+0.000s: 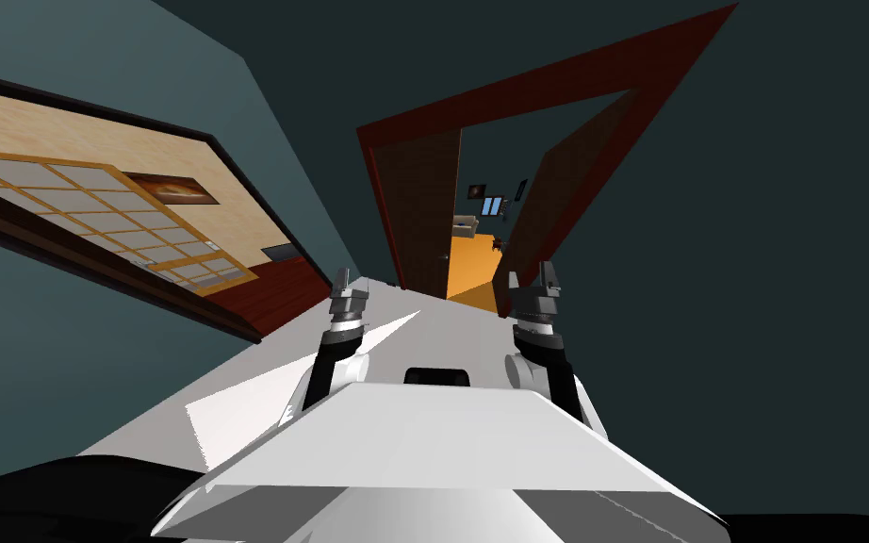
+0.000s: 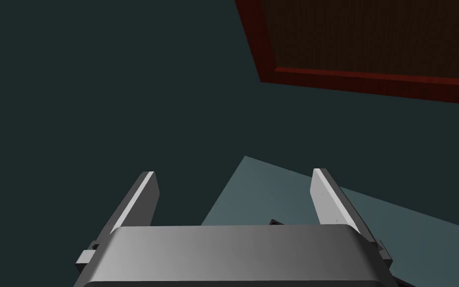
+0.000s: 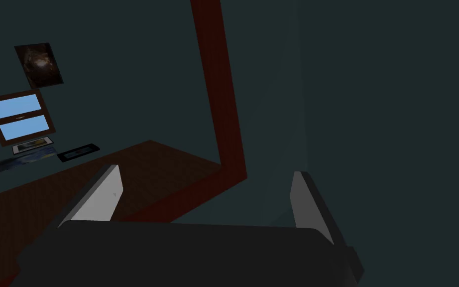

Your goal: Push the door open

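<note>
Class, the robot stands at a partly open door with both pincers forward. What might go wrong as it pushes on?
1. The right pincer is open near the right door panel. A thin finger may slip past its edge or snag the frame instead of pushing flat.
2. The left pincer, also open, points at the wall beside the frame, so driving forward may ram it.
3. The gap looks narrow for the body.
</note>
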Available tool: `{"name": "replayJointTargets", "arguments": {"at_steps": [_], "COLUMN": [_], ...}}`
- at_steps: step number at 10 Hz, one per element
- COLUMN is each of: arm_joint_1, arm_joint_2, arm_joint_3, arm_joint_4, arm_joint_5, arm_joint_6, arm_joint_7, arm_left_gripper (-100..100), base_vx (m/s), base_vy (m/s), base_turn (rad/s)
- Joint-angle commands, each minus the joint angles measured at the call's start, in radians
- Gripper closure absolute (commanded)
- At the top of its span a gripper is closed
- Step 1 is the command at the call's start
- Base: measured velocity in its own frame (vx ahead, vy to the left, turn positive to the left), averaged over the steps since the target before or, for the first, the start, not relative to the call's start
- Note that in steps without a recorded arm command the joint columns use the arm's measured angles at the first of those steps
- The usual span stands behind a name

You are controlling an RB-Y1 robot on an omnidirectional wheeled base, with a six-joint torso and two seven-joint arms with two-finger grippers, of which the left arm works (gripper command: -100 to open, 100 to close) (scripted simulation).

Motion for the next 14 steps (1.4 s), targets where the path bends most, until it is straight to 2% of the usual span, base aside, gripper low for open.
{"name": "replayJointTargets", "arguments": {"at_steps": [1, 5, 6, 14], "arm_joint_1": [-0.015, -0.047, -0.06, -0.127], "arm_joint_2": [0.01, 0.027, 0.033, 0.057], "arm_joint_3": [-0.004, -0.013, -0.017, -0.035], "arm_joint_4": [0.037, 0.113, 0.146, 0.309], "arm_joint_5": [0.0, 0.001, 0.002, 0.004], "arm_joint_6": [-0.009, -0.026, -0.034, -0.071], "arm_joint_7": [0.0, 0.0, 0.0, 0.0], "arm_left_gripper": [-100, -100, -100, -100], "base_vx": [0.014, 0.131, 0.139, 0.095], "base_vy": [-0.08, 0.004, -0.009, -0.017], "base_turn": [-0.014, -0.004, -0.008, -0.005]}}
